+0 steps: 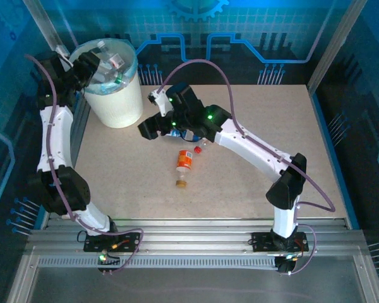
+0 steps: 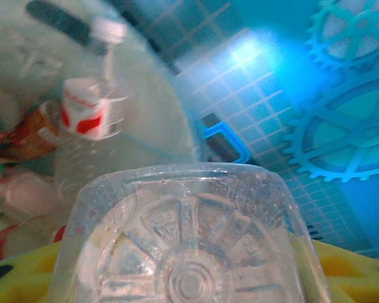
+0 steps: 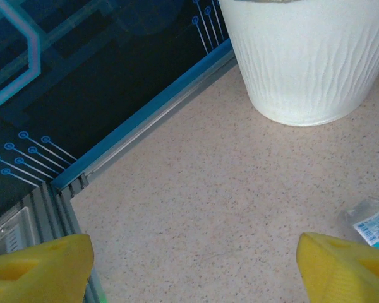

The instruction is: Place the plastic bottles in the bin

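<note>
Bin (image 1: 117, 104) stands at the far left of the tabletop (image 1: 271, 120). It is round and white, with a pale blue bag (image 1: 133, 63) folded over its rim. The left arm (image 1: 50, 136) reaches up over it. The left fingers (image 2: 22, 278) are yellow and pinch a clear bottle (image 2: 189, 240) right above the open bin. The bottle's ribbed bottom faces the wrist camera. Down inside the bin lie more bottles (image 2: 88, 117); one has a red and white label and a white cap. Just right of the bin, the right fingers (image 3: 38, 268) hang high over the bare tabletop. They are spread wide and hold nothing. A bottle with a blue label (image 1: 180, 134) lies just beside them, partly under the right arm (image 1: 252, 145). A bit nearer lies a small red cap (image 1: 199, 149), and then an orange bottle (image 1: 184, 160) on its side, near the middle of the tabletop
</note>
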